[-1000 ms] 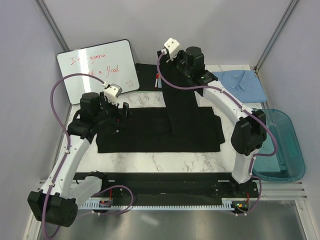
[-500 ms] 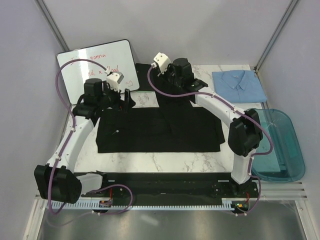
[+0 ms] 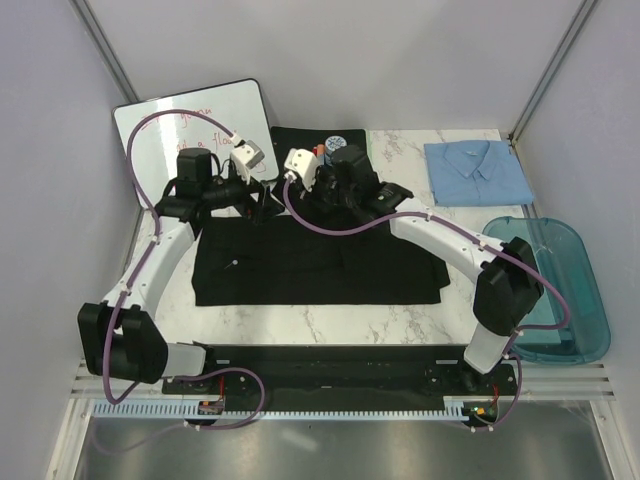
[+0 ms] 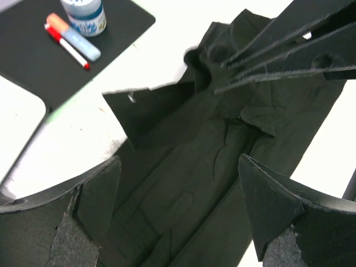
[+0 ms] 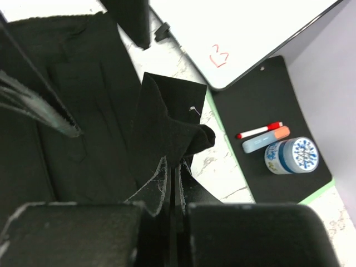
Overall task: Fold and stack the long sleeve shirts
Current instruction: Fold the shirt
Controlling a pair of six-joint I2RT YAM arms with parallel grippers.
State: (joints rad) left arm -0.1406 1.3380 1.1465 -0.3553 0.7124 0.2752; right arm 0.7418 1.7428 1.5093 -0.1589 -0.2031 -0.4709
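The large black shirt (image 3: 320, 268) lies spread flat across the middle of the table. My right gripper (image 3: 303, 196) is shut on a bunched piece of its fabric (image 5: 172, 128) and holds it up over the shirt's back left part; the pinch shows in the right wrist view (image 5: 177, 173). My left gripper (image 3: 262, 203) is open and empty just left of it, with its fingers spread wide above the black shirt (image 4: 183, 183). The light blue shirt (image 3: 478, 172) lies folded at the back right.
A whiteboard (image 3: 190, 125) leans at the back left. A black green-edged mat (image 3: 300, 145) behind the shirt holds a jar (image 3: 334, 144), a red marker (image 5: 258, 131) and a highlighter (image 5: 266, 140). A teal bin (image 3: 575, 300) sits at the right edge.
My right gripper has carried the black fabric from the back toward the left and nearer, over the shirt. My left gripper has moved back and to the right, close beside it.
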